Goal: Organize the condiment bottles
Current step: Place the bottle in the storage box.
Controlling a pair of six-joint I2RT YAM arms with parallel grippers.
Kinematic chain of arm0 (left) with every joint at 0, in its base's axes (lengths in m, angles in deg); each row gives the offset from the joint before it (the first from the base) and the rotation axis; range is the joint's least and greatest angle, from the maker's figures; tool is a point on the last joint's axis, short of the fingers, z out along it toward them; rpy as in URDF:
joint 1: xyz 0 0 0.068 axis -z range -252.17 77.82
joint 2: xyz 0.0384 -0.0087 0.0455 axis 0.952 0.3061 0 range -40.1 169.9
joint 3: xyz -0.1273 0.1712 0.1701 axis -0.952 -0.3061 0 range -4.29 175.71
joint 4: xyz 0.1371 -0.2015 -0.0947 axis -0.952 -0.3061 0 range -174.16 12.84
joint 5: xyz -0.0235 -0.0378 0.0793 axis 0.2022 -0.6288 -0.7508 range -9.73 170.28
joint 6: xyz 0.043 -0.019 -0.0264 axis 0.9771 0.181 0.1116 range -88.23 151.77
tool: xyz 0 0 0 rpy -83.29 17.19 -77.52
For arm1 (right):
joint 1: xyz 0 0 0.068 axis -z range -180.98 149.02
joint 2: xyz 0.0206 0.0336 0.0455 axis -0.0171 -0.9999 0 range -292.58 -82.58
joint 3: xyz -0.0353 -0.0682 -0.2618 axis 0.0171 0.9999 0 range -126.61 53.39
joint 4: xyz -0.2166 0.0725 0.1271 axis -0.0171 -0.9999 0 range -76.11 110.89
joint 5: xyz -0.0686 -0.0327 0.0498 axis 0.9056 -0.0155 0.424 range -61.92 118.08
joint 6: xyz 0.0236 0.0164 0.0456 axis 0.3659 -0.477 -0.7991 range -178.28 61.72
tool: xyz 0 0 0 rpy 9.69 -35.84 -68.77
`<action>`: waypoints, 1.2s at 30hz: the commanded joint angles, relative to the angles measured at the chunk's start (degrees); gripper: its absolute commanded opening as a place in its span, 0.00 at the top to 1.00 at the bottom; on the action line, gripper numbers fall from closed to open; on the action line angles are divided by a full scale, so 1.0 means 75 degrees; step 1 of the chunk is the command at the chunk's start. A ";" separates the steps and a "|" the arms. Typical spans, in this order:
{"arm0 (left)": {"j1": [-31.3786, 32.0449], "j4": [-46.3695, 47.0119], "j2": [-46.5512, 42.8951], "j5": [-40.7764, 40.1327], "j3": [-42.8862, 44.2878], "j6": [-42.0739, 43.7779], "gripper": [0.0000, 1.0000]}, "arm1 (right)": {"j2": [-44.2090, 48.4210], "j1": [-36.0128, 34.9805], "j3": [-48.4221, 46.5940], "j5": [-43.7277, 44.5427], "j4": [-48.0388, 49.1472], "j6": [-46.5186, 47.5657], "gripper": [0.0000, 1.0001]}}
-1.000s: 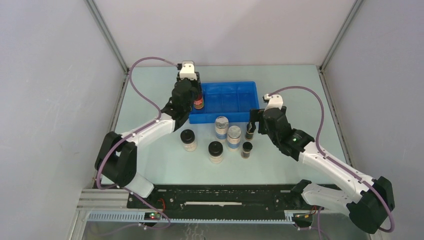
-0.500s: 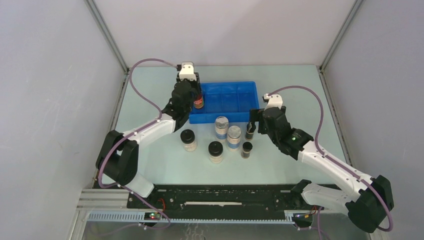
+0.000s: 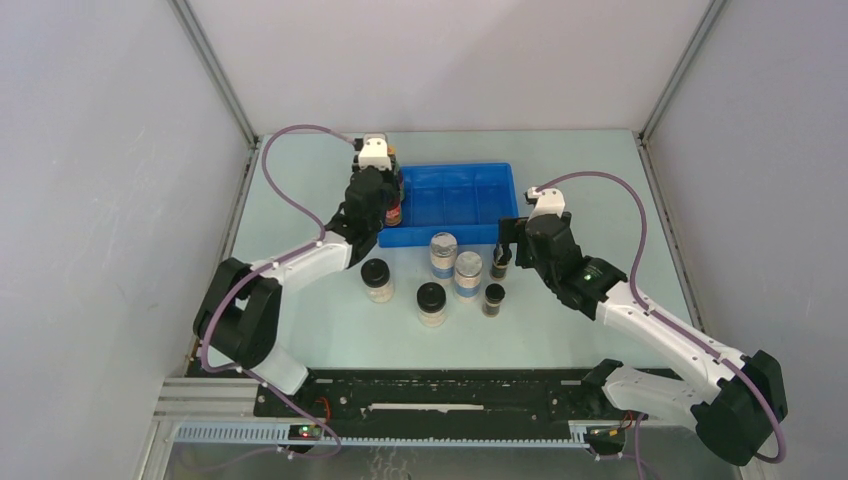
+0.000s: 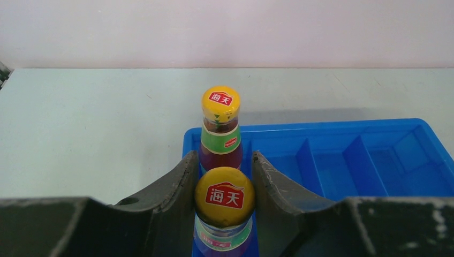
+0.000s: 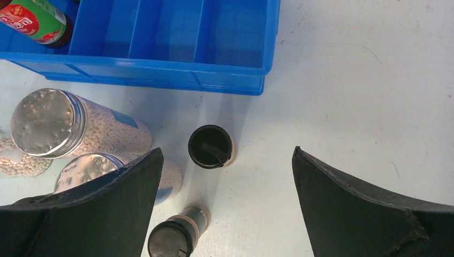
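The left hand (image 4: 224,160) clamps a red-labelled bottle (image 4: 224,197) upright over the end compartment of the blue tray (image 4: 375,126). The second bottle (image 4: 220,104) stands just beyond its fingertips. The right hand (image 5: 227,154) hangs wide, directly above a dark vial (image 5: 210,146) on the bench (image 5: 348,80).

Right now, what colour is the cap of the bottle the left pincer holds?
The cap is yellow with a red logo; left wrist view.

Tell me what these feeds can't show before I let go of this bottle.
- Base of the held bottle: left wrist view, cut off by the bottom edge; contact with the tray floor unknowable.
- Same bottle, top view: mostly hidden under the left hand.
- One silver-lidded jar: right wrist view, partly behind a finger.
- Jar labels: top view, too small.
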 commanded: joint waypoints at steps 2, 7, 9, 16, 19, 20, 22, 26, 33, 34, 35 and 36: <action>-0.0057 0.1117 -0.0029 -0.0082 0.0084 0.0100 1.00 | 0.0006 0.0060 -0.0002 0.0005 0.0153 -0.0138 0.01; -0.0057 0.1176 0.0072 -0.0081 0.0046 0.0088 1.00 | -0.0028 0.0060 0.0007 0.0006 0.0136 -0.0154 0.01; -0.0057 0.1177 0.0100 -0.0071 0.0049 0.0088 1.00 | -0.0029 0.0063 0.0007 0.0006 0.0119 -0.0163 0.01; -0.0057 0.1176 0.0145 -0.0121 0.0059 0.0057 1.00 | -0.0037 0.0054 0.0007 0.0018 0.0106 -0.0175 0.01; -0.0057 0.1176 0.0160 -0.0175 0.0061 0.0024 1.00 | -0.0032 0.0054 0.0007 0.0025 0.0106 -0.0178 0.01; -0.0057 0.1176 0.0168 -0.0184 0.0060 0.0019 1.00 | -0.0030 0.0052 0.0007 0.0029 0.0100 -0.0176 0.01; -0.0057 0.1176 0.0176 -0.0215 0.0039 0.0001 1.00 | -0.0029 0.0052 0.0007 0.0033 0.0099 -0.0183 0.01; -0.0057 0.1089 0.0193 -0.0311 0.0069 -0.0033 0.98 | -0.0041 0.0042 0.0007 0.0041 0.0094 -0.0186 0.01; -0.0057 0.0977 0.0261 -0.0386 0.0116 -0.0086 0.94 | -0.0026 0.0029 0.0007 0.0068 0.0077 -0.0189 0.01; -0.0051 0.0977 0.0263 -0.0386 0.0111 -0.0098 0.93 | -0.0020 0.0030 0.0001 0.0077 0.0078 -0.0192 0.01; -0.0055 0.0977 0.0274 -0.0387 0.0103 -0.0105 0.92 | -0.0018 0.0030 0.0007 0.0077 0.0072 -0.0187 0.01; -0.0056 0.0977 0.0285 -0.0387 0.0112 -0.0119 0.91 | -0.0018 0.0027 0.0007 0.0077 0.0071 -0.0189 0.01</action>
